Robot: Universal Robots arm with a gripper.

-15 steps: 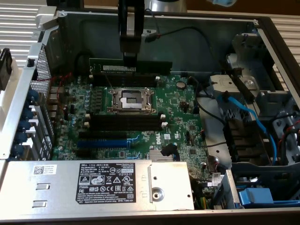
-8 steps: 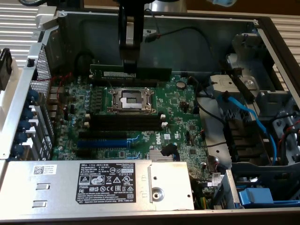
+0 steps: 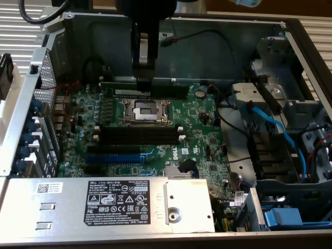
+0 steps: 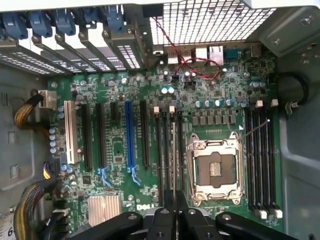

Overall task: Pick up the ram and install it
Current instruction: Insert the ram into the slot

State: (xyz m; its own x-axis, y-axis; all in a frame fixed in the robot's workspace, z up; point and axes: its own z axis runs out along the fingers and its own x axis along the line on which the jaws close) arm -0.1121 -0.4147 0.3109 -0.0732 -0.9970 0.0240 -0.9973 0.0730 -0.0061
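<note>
An open grey case (image 3: 207, 57) lies on its side on a pale slatted surface (image 3: 21, 31). Its green board (image 3: 202, 129) faces up. A silver supply (image 3: 62, 199) runs along the near edge in the exterior view, and a metal cage (image 3: 270, 93) sits at the exterior view's right.

The black arm (image 3: 150, 13) comes straight down over the far half of the board, wrist vertical. Its gripper (image 3: 142, 79) is pinched narrow on the ram (image 3: 168, 90), holding it at mid-length, with the fingers (image 4: 162, 220) pressing on either face. The ram stands on edge and level, its length running the same way as the memory slots (image 4: 261, 165). In the wrist view it shows edge-on, lined up over the bank of slots between the socket (image 4: 216, 167) and the blue slot (image 4: 129, 135). Whether it touches a slot I cannot tell.

Counted:
- one ram
- one socket
- two banks of black memory slots, one on each side of the socket
- one blue slot
- one white slot (image 4: 70, 137)
- one finned heatsink (image 4: 103, 207)
- five blue clips (image 4: 65, 21) on the rear bay covers
</note>
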